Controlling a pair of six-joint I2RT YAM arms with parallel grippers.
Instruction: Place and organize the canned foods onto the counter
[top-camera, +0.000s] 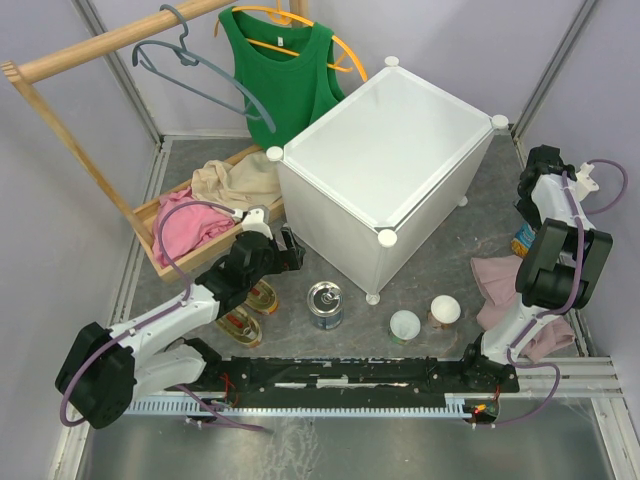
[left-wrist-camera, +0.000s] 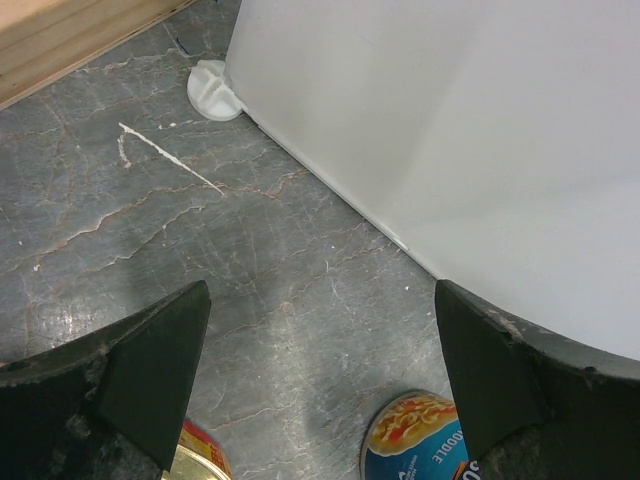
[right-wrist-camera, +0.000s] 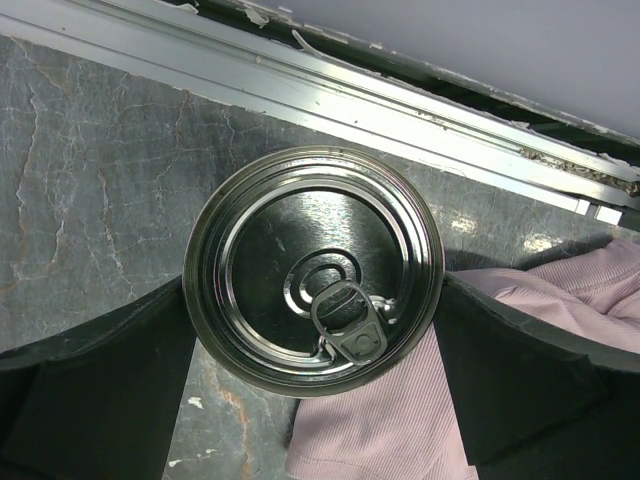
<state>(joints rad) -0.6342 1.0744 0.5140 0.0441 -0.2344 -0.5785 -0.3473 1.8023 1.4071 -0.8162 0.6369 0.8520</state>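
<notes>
**Overhead and wrist views: six cans on the grey desk (top-camera: 420, 270).**

Your left end effector (left-wrist-camera: 322, 290) is released. Its dark fingers (left-wrist-camera: 140, 390) stand wide apart above bare desk and grasp nothing. It sits just beside the near-left wall of the white cabinet (top-camera: 385, 140) and near one of the cabinet's feet (left-wrist-camera: 213, 90).

At the lower edge of the left wrist view you see two things:
- the blue label of the first tall can (top-camera: 327, 305), which stands upright in front of the cabinet;
- the red-labelled edge of an oval gold tin (top-camera: 263, 295).

The second gold tin (top-camera: 240, 325) lies just beside the first, nearer the arm bases and close under the left arm. One small white-lidded can (top-camera: 405, 325) and its twin (top-camera: 445, 309) stand side by side on the desk, to the right of the first tall can.

Your right end effector (right-wrist-camera: 315, 282) is likewise released. Its fingers (right-wrist-camera: 100, 390) straddle the second tall can (right-wrist-camera: 300, 230), whose steel lid and pull tab face the wrist camera. The jaws stand wide on either side, and you cannot tell whether they touch its wall. This can stands upright on the desk by the right wall, near a metal rail (right-wrist-camera: 350, 95). A pink cloth (right-wrist-camera: 400, 420) lies at its side.

At rear left, a wooden tray (top-camera: 150, 240) holds crumpled clothes. Above it, a green tank top (top-camera: 280, 65) hangs on an orange hanger (top-camera: 350, 55), beside a grey hanger (top-camera: 190, 65) on a wooden bar (top-camera: 90, 50).
</notes>
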